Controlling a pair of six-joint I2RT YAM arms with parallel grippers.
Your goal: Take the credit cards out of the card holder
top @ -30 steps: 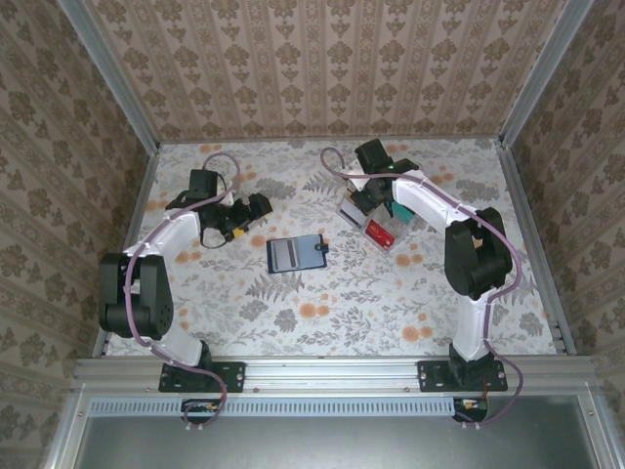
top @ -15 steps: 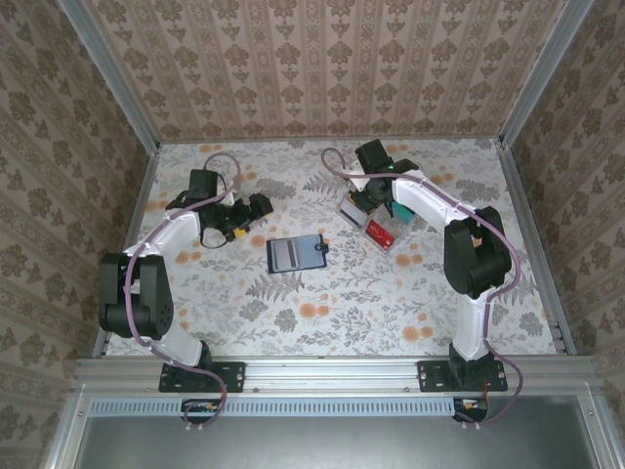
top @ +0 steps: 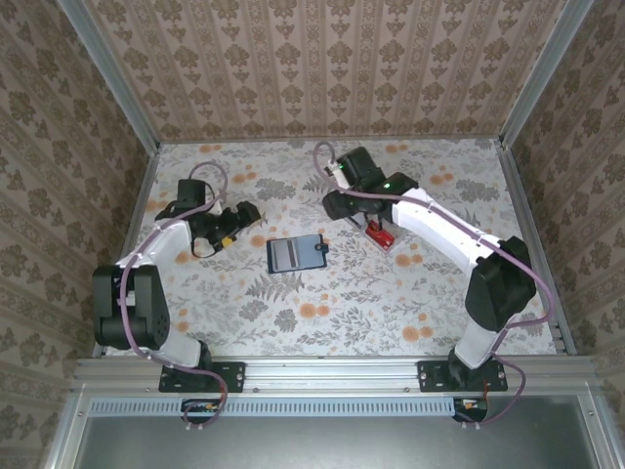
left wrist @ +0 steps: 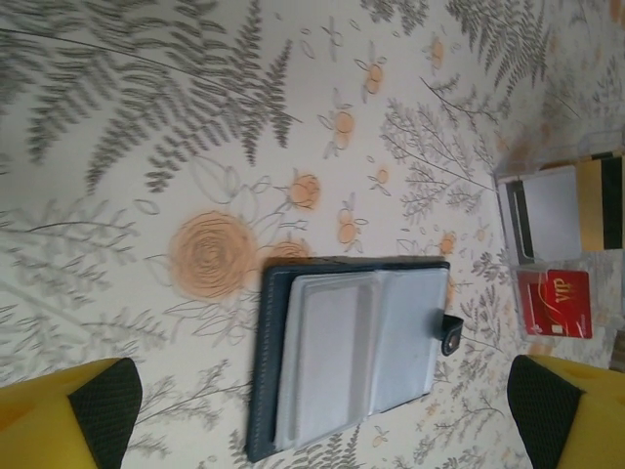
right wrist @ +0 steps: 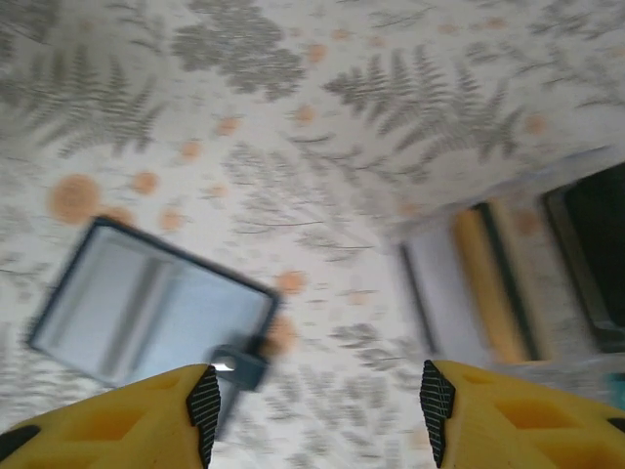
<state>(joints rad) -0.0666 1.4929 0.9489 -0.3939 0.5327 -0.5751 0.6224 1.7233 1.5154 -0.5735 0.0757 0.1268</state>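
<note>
Likely light and floppy, the open card holder (top: 295, 253) wants an edge pinch; left gripper (top: 239, 225) and right gripper (right wrist: 320, 403) both gape empty.

A pale worktop printed with grey fern fronds and orange blossoms (top: 322, 313) lies at the bottom of a three-sided booth. The back wall (top: 332, 68), left wall (top: 49, 156) and right wall (top: 586, 166) all carry beige striped damask wallpaper. Slanting aluminium posts (top: 107, 73) rise from the worktop's far corners. A silver aluminium rail (top: 332, 371) runs along its near edge, with a dark grey panel (top: 332, 440) below it. The light is soft and even, and the shadows are faint.
</note>
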